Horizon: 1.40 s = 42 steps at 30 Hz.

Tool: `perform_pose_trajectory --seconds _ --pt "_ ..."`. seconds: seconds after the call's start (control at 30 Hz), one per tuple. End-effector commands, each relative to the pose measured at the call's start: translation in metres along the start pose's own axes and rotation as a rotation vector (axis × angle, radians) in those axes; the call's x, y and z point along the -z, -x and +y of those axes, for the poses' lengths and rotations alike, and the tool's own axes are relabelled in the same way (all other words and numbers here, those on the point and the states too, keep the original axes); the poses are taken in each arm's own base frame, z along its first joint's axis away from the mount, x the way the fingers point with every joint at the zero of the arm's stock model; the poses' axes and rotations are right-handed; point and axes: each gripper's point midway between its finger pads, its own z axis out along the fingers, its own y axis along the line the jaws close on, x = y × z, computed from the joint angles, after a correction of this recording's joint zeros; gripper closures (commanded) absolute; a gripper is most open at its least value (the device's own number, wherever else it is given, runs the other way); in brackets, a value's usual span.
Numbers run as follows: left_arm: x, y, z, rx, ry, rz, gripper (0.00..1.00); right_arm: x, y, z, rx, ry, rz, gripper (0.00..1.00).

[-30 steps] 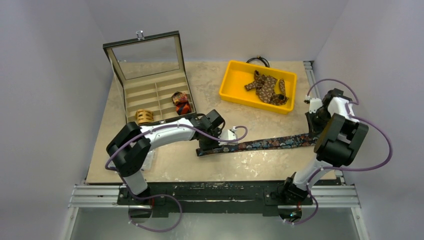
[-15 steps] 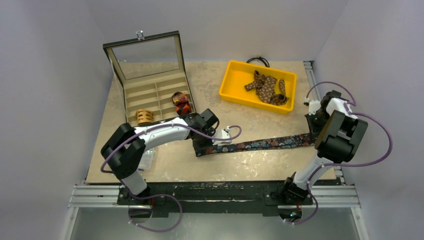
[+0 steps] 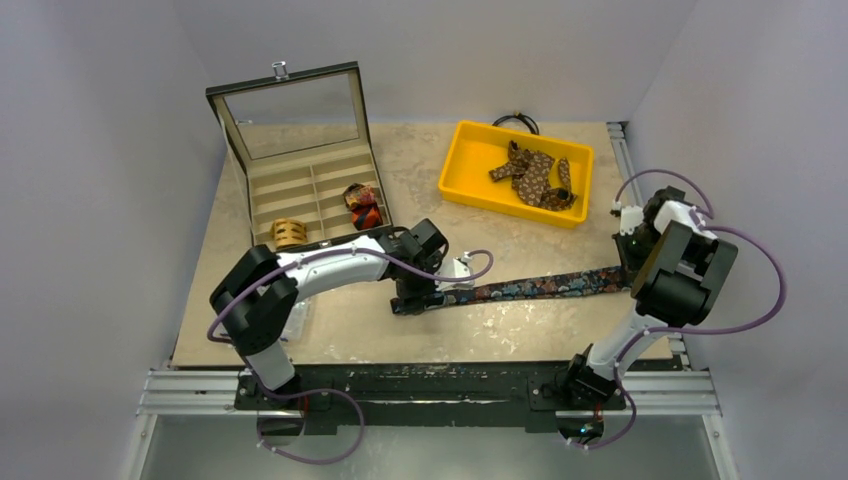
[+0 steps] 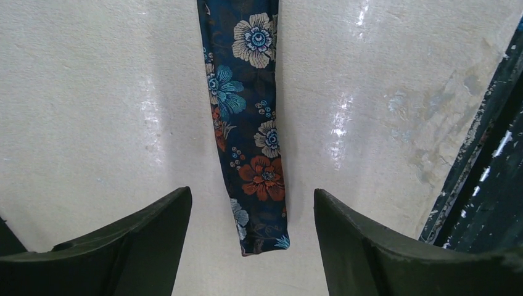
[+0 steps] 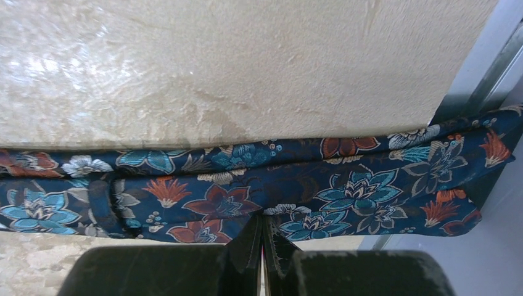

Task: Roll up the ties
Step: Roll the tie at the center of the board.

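A dark navy floral tie (image 3: pixel 530 289) lies flat across the table as a long strip. Its narrow end (image 4: pixel 262 203) sits between the fingers of my left gripper (image 4: pixel 253 240), which is open and hovers just above it. My right gripper (image 5: pixel 262 237) is shut on the tie's wide end (image 5: pixel 296 197) at the table's right edge. A brown dotted tie (image 3: pixel 535 175) lies crumpled in the yellow bin (image 3: pixel 462 178). A red-orange coil (image 3: pixel 362 205) and a tan coil (image 3: pixel 289 233) sit in the open box (image 3: pixel 300 185).
The box's glass lid (image 3: pixel 290 110) stands upright at the back left. A thin black cable loop (image 3: pixel 516 122) lies behind the bin. A dark metal rail (image 4: pixel 487 154) runs along the table's front edge, near the left gripper.
My left gripper shifted slightly left and then back right over the tie's narrow end. The right gripper and the tie stay nearly where they were.
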Motion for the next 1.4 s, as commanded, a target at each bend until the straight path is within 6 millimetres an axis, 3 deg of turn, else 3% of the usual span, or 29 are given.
perform_pose_trajectory --seconds 0.0,0.1,0.23,0.33,0.63,0.7,0.77,0.83,0.93,1.13,1.23,1.37 --pt "-0.01 0.006 0.005 0.001 0.011 0.0 0.28 -0.007 -0.003 -0.008 0.005 -0.038 0.001 1.0" --pt "-0.014 0.003 0.007 -0.002 0.011 0.025 0.34 -0.015 -0.005 -0.011 0.001 -0.051 0.013 1.0" --pt "-0.013 -0.007 0.011 -0.018 0.031 0.076 0.58 -0.019 -0.006 -0.017 -0.001 -0.068 0.024 1.0" --pt "-0.006 -0.014 0.013 -0.033 0.05 0.08 0.69 -0.018 -0.003 -0.023 -0.005 -0.08 0.022 1.0" --pt "-0.001 -0.036 0.014 -0.017 0.034 0.12 0.79 -0.019 0.0 -0.038 -0.022 -0.111 0.027 1.0" --pt "-0.001 -0.037 0.014 -0.016 0.029 0.126 0.72 -0.02 0.001 -0.041 -0.028 -0.117 0.025 1.0" --pt "0.001 -0.03 0.015 -0.004 0.027 0.106 0.5 -0.022 0.003 -0.043 -0.036 -0.12 0.023 1.0" --pt "0.005 -0.016 0.018 0.019 0.039 0.06 0.37 -0.024 0.006 -0.046 -0.051 -0.129 0.021 1.0" --pt "0.017 0.012 0.029 0.054 0.073 -0.038 0.25 -0.028 0.009 -0.057 -0.09 -0.154 0.024 1.0" --pt "0.046 0.044 0.05 0.176 0.083 -0.209 0.21 -0.026 0.009 -0.092 -0.171 -0.179 0.013 1.0" --pt "0.059 0.045 0.058 0.252 0.074 -0.279 0.21 -0.015 0.019 -0.085 -0.158 -0.11 -0.039 0.99" --pt "0.085 0.046 0.062 0.427 0.073 -0.405 0.2 0.024 0.029 -0.069 -0.11 -0.042 -0.118 0.78"
